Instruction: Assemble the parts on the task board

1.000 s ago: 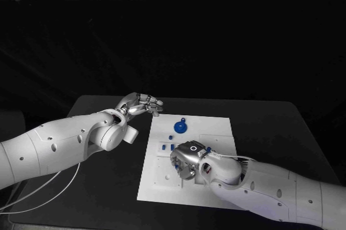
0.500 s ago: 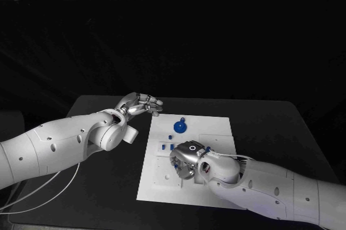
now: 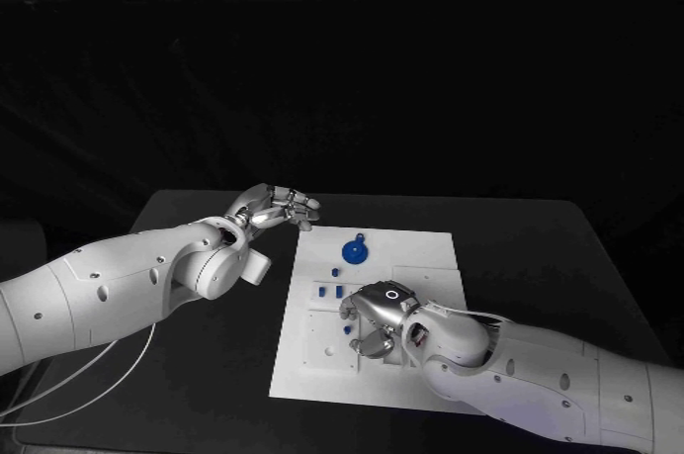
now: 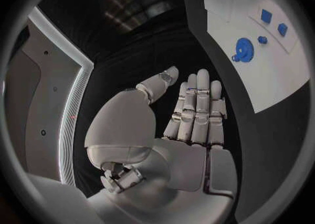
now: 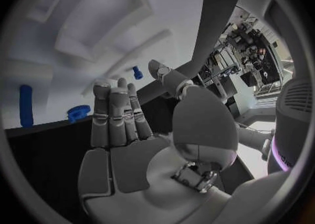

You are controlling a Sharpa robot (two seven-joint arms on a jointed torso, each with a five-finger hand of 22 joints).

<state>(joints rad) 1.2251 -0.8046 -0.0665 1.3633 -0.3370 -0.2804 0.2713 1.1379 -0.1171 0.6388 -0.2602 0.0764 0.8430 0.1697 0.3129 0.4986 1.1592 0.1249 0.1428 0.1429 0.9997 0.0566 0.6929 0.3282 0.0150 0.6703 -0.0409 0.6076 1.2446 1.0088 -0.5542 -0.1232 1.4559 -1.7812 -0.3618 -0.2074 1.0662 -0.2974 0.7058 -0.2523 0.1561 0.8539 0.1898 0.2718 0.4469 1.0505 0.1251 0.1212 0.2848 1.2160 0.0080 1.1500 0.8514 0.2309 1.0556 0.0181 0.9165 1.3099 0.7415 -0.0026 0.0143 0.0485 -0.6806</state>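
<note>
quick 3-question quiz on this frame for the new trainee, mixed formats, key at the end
1. True or false: the left hand is gripping a blue part.
2. Which hand is over the task board? A) the left hand B) the right hand C) both
3. Fill in: the round blue part lies on the board's ____ end, away from the robot.

Key:
1. False. In the left wrist view its fingers are straight and hold nothing, and it sits over the black table beside the board.
2. B
3. far
</note>
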